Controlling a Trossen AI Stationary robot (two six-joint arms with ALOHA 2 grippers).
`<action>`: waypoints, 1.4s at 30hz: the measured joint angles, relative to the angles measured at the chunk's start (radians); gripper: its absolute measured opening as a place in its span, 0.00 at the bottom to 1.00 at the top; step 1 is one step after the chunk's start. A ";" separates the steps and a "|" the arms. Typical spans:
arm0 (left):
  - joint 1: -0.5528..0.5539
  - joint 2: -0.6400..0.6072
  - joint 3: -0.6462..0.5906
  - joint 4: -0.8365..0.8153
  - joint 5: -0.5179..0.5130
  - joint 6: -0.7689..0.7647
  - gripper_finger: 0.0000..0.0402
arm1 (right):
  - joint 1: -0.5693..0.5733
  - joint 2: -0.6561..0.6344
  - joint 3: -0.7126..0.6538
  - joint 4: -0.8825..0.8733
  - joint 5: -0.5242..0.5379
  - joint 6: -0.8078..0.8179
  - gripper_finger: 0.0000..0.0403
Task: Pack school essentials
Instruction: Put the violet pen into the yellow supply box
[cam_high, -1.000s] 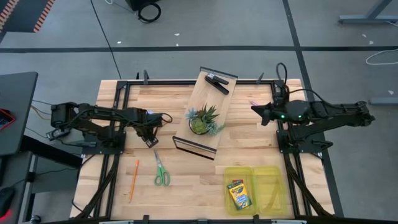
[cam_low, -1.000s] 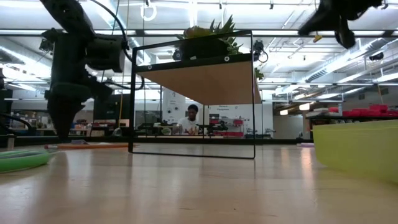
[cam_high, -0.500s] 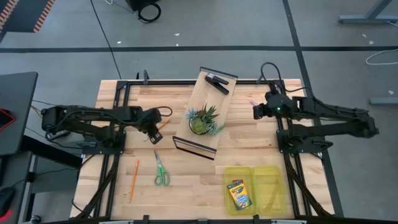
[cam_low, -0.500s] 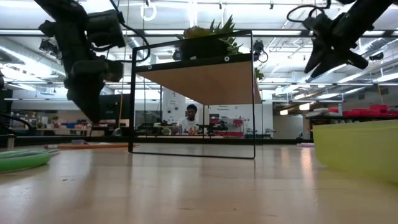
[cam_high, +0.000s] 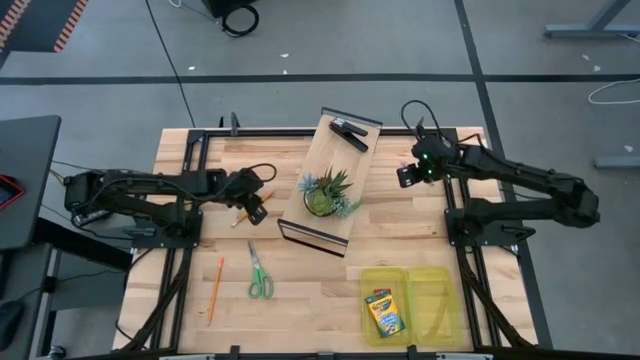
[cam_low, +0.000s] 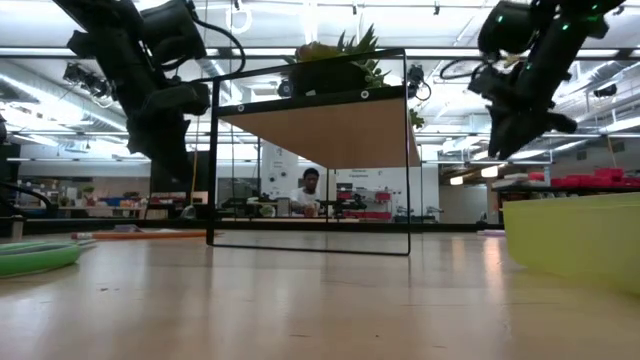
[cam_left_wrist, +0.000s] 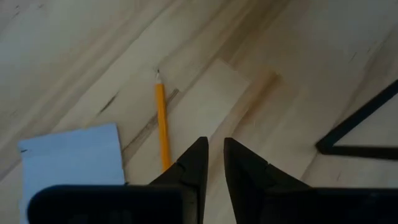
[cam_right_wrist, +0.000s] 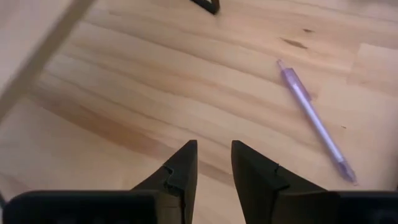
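My left gripper (cam_left_wrist: 216, 163) hangs above the table's left half, tilted down, its fingers a narrow gap apart with nothing between them. Below it lie a thin orange pencil (cam_left_wrist: 161, 118) and a pale blue-white pad (cam_left_wrist: 71, 155), flat on the wood. My right gripper (cam_right_wrist: 214, 163) hovers open over the far right of the table, near a purple pen (cam_right_wrist: 314, 118). Green-handled scissors (cam_high: 260, 272) and a second orange pencil (cam_high: 215, 290) lie near the front left. The crayon box (cam_high: 382, 312) lies in the yellow bin (cam_high: 435, 300).
A tilted wooden shelf in a black frame (cam_high: 335, 150) stands mid-table between the arms. It carries a spiky potted plant (cam_high: 328, 192) and a black clip-like object (cam_high: 350, 132). In the low view the bin's wall (cam_low: 575, 240) rises at the right.
My right gripper has come down and tipped to point downward. My left gripper has risen off the table, tipped less steeply, and drifted a little toward the shelf.
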 joint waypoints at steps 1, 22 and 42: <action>0.000 0.000 0.000 0.006 0.000 -0.007 0.14 | -0.024 0.011 0.000 0.001 -0.019 -0.032 0.26; 0.001 0.000 0.114 -0.037 0.014 -0.043 0.13 | -0.259 0.249 0.000 0.109 -0.206 -0.336 0.27; 0.048 -0.126 0.222 -0.144 -0.121 0.064 0.10 | -0.436 0.496 0.035 0.137 -0.242 -0.451 0.30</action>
